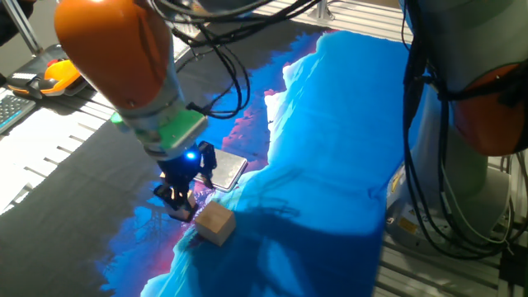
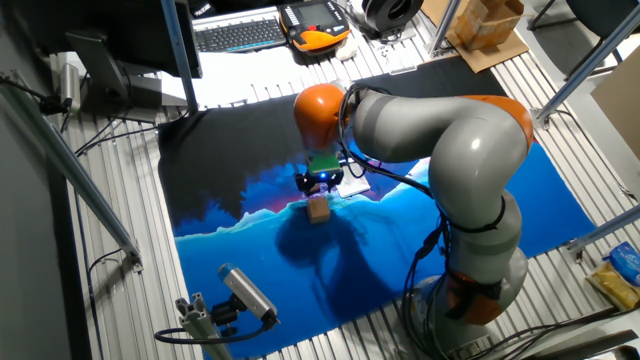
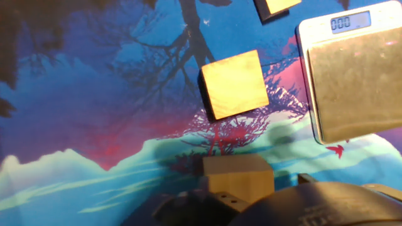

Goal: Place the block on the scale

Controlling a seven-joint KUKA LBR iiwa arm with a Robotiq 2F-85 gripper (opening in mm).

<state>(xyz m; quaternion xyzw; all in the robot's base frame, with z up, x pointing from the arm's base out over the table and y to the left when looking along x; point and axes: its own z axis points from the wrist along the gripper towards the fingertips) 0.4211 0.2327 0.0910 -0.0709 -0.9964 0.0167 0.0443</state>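
The block [image 1: 214,224] is a tan wooden cube resting on the blue printed mat, just in front and to the right of my gripper [image 1: 181,206]. It also shows in the other fixed view [image 2: 318,209] and at the bottom of the hand view [image 3: 237,176], close to the hand's body. The scale [image 1: 231,169] lies flat just beyond the gripper, partly hidden by it. In the hand view the scale [image 3: 352,81] is at the right with nothing on its plate. The gripper's fingers stand apart, low over the mat, and hold nothing.
A second tan cube [image 3: 234,85] lies on the mat left of the scale. A third cube [image 3: 278,5] is cut off at the top edge. My own base and cables [image 1: 462,124] stand at the right. A keyboard [image 2: 240,33] and a pendant [image 2: 318,22] lie beyond the mat.
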